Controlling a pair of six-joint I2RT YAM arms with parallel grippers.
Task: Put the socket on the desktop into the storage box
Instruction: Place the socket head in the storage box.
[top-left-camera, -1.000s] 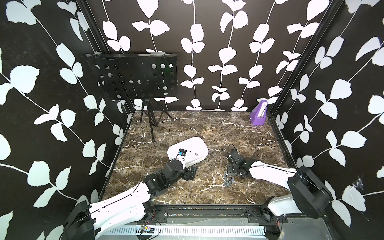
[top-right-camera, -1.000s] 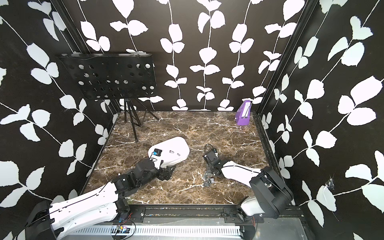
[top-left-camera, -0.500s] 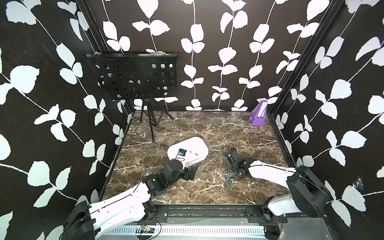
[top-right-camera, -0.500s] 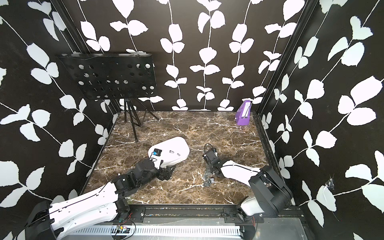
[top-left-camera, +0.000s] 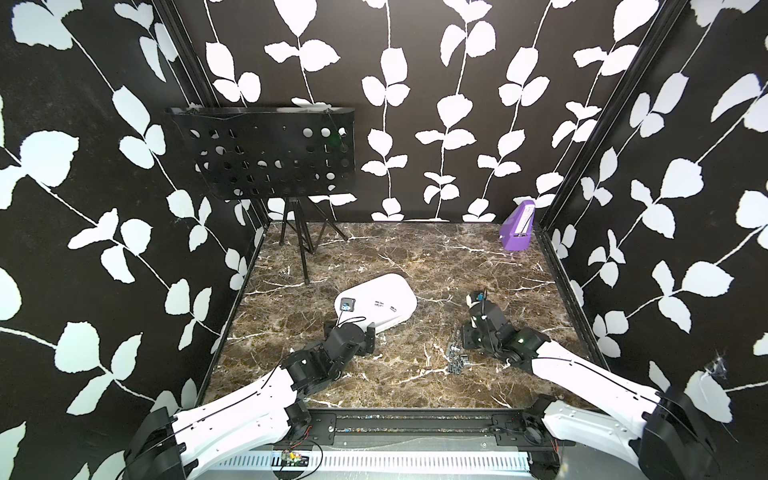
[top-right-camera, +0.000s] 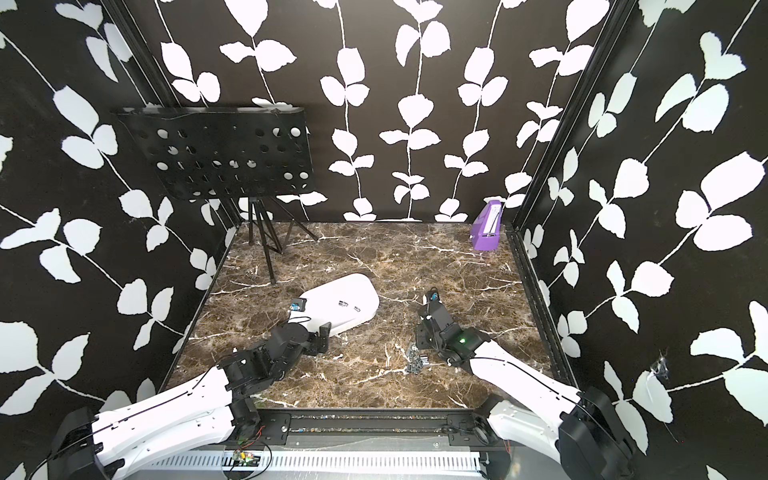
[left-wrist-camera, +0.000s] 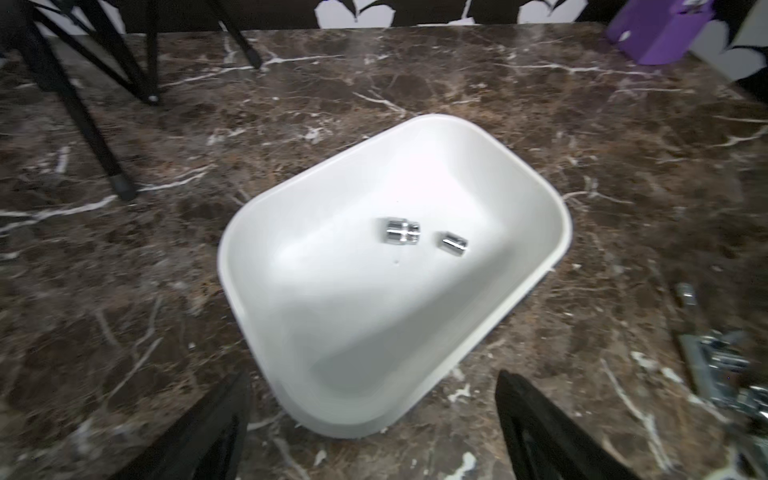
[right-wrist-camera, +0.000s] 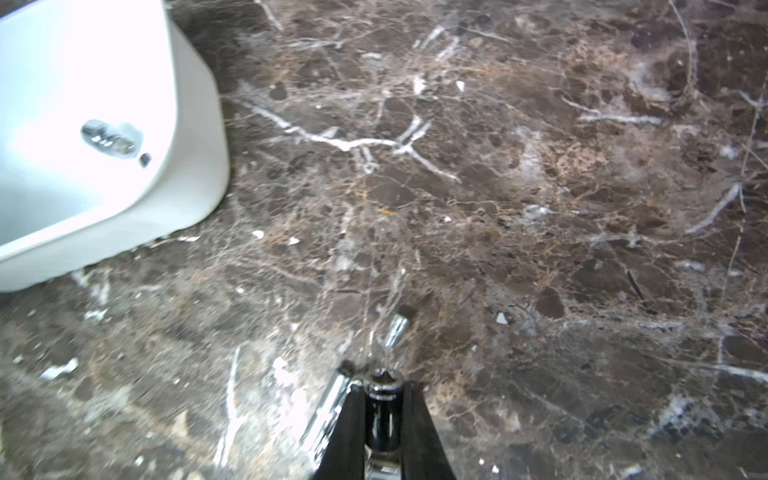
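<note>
While the right arm (top-left-camera: 582, 374) stretches low from the front right corner, white links ending in a black wrist bent down toward the desk (top-left-camera: 415, 257), the right claw (right-wrist-camera: 383, 388) is clamped on a socket (right-wrist-camera: 382, 380). It is a short chrome cylinder with a dark hollow mouth, and its open end points out past the black fingertips. Whether it has left the desk cannot be told. It is at the pile (top-left-camera: 457, 359) of small shiny sockets, which lies touching or just beside the wrist in both top views.

From the front left corner the left arm (top-left-camera: 249, 411) reaches low too, its black wrist just short of the box (top-left-camera: 376, 299). The left claw (left-wrist-camera: 374, 376) is spread wide and empty, with the box's near corner between its dark fingers (left-wrist-camera: 536, 419).

Smooth white plastic, shallow, with rounded corners, the box sits mid-desk at a slant, apart from the pile. Two sockets (left-wrist-camera: 401, 230) lie inside on their sides, close together but not touching.

Under it all, the desk is glossy brown marble with white veins. A purple box (top-left-camera: 517, 232) stands in the back right corner, and a black perforated stand (top-left-camera: 270, 153) on a tripod at the back left.
</note>
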